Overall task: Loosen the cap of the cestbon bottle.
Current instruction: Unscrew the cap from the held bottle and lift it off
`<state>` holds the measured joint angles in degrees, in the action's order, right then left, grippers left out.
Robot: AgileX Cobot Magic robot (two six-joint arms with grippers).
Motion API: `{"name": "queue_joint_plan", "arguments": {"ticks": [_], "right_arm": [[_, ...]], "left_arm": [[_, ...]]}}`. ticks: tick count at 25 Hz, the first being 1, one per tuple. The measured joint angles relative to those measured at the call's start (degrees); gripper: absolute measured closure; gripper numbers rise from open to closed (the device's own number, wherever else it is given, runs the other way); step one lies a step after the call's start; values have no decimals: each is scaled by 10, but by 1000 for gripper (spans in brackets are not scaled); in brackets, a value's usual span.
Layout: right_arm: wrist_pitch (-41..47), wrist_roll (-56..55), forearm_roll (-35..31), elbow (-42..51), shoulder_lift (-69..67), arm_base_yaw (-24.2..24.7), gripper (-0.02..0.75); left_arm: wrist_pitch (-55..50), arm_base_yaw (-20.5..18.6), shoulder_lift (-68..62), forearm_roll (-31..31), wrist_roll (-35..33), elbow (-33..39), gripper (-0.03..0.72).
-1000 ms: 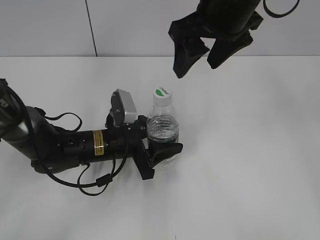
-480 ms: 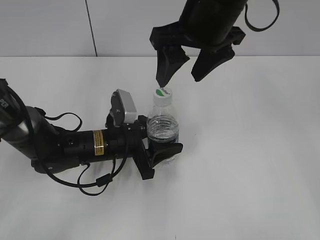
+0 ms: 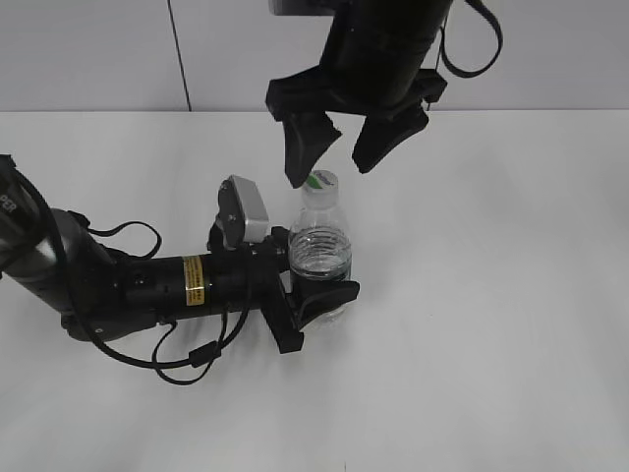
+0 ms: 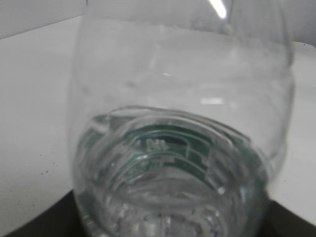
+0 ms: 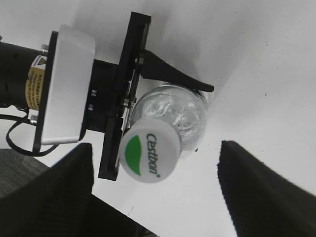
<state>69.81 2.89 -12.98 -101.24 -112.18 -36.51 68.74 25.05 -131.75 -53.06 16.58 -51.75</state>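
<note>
Left jaws clamp the cestbon bottle (image 3: 319,258), label half-hidden; right jaws gape above the cap (image 5: 147,156).

Upright clear cestbon bottle (image 3: 319,258), white green-marked cap (image 5: 148,156) on, on table.

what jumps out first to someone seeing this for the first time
A small clear water bottle stands mid-table, clamped low by the left gripper lying across the white table. Directly above, the open right gripper hangs over the bottle's white cap, green mark showing.
</note>
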Motion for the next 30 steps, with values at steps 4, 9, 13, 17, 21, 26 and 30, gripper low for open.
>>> {"name": "queue_joint_plan", "arguments": {"ticks": [4,9,13,17,21,26,30], "right_arm": [[0,0,21,-7,-14,-12,143],[0,-1,37,-9,-14,-13,144],[0,-1,37,-9,-14,-13,144],[0,-1,37,-9,-14,-13,145],[0,-1,36,-9,-14,-13,146],[0,-1,33,-9,-17,-13,146],[0,-1,29,-9,-29,-13,146]], "left_arm": [[0,0,0,0,0,0,279],[0,0,0,-1,0,-1,279],[0,0,0,-1,0,-1,279],[0,0,0,-1,0,-1,279],[0,0,0,-1,0,-1,279],[0,0,0,-1,0,-1,279],[0,0,0,-1,0,-1,279]]}}
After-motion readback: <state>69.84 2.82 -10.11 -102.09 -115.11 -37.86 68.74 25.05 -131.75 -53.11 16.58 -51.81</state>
